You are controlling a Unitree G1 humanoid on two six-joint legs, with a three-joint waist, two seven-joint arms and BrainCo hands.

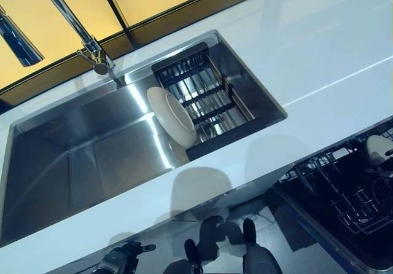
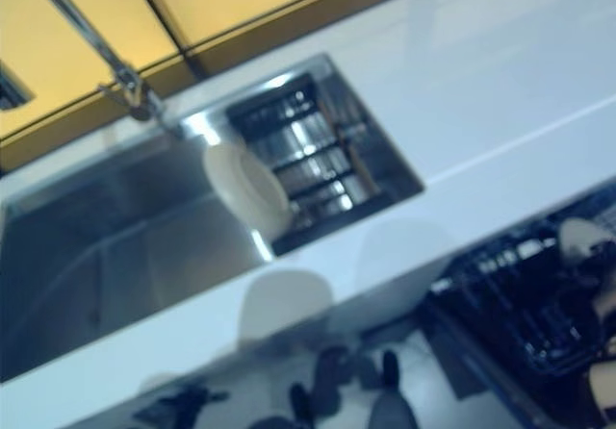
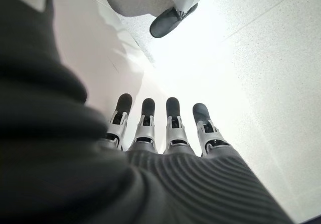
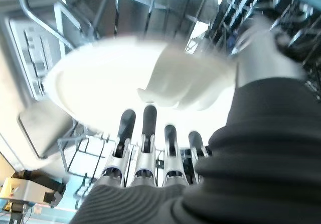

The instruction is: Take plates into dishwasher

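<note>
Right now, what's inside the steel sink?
A black wire drying rack sits in the stainless steel sink, with one round white plate leaning on edge against it. The sink floor under the rack is hidden.

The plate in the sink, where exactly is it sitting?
In the left eye view the white plate stands on edge, leaning against the left end of the dark drying rack in the steel sink, below the faucet.

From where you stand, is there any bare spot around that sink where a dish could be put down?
Yes. The white countertop right of the sink is bare, and so is the sink's steel floor left of the plate. The dark drying rack is open beyond the leaning plate. The dishwasher rack, lower right, shows wire prongs, with one white plate at my right hand.
</note>
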